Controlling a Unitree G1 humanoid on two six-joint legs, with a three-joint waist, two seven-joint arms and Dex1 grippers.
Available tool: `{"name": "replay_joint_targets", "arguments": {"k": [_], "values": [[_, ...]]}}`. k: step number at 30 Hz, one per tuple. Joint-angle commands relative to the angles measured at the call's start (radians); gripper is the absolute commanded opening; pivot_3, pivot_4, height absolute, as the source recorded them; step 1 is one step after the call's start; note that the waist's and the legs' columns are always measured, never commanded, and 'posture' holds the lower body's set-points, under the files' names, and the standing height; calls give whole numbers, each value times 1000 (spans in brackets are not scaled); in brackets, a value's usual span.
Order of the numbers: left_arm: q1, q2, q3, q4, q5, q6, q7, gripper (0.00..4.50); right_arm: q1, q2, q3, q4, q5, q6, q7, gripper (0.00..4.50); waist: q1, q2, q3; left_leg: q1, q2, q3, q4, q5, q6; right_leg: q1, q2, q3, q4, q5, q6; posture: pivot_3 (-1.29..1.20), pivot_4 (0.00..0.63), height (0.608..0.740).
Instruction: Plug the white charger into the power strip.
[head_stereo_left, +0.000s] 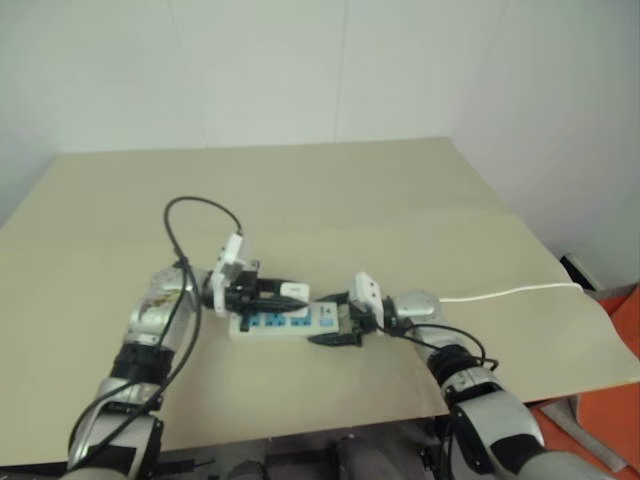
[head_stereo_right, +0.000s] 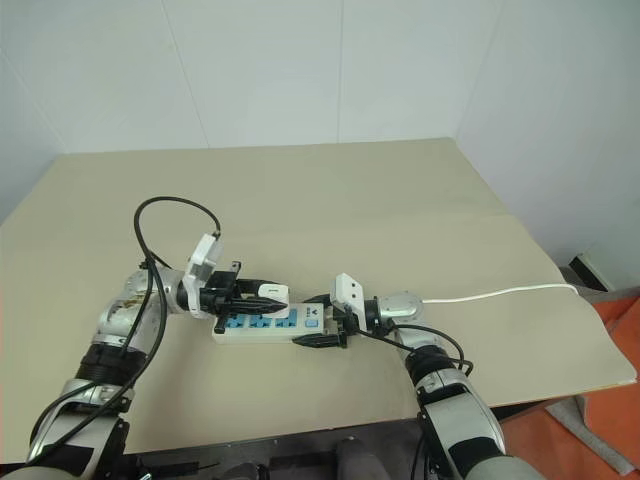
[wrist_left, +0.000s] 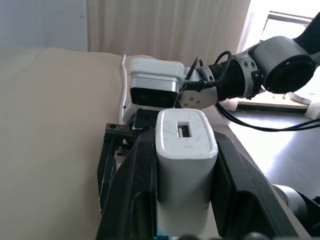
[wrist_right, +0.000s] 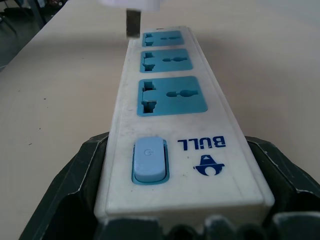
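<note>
The right tool (head_stereo_right: 318, 332) is gripping the switch end of the power strip (head_stereo_right: 268, 324), its fingers clamped on either side of the white bar, which is lying flat near the front edge of the worktop (head_stereo_right: 330, 220). The left tool (head_stereo_right: 262, 291) is holding the white charger (head_stereo_right: 272, 293) pinched between its fingers, hovering just above the strip's middle and switch-side sockets; in the right wrist view a metal prong (wrist_right: 132, 22) is hanging a little over the strip, not yet inserted. The strip's thin white cord (head_stereo_right: 500, 293) is running along the worktop toward the robot's right edge. The worktop itself is showing a plain beige, matte surface. Beyond it, bare white walls (head_stereo_right: 300, 70) are meeting in a corner, and orange flooring (head_stereo_right: 610, 420) is showing past the worktop's right side.
</note>
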Motion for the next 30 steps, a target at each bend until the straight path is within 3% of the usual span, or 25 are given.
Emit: {"name": "replay_joint_targets", "arguments": {"k": [1, 30], "values": [[5, -8, -1, 2, 4, -30, -4, 1012, 13, 21, 23, 1, -6, 9, 18, 3449, 0, 0, 0, 0, 0, 0, 0, 0, 0, 0, 0, 0, 0, 0, 0, 0, 150, 740], [28, -72, -10, 43, 61, -125, 63, 1012, 13, 22, 21, -3, -4, 21, 17, 3449, 0, 0, 0, 0, 0, 0, 0, 0, 0, 1, 0, 0, -1, 0, 0, 0, 150, 740]]}}
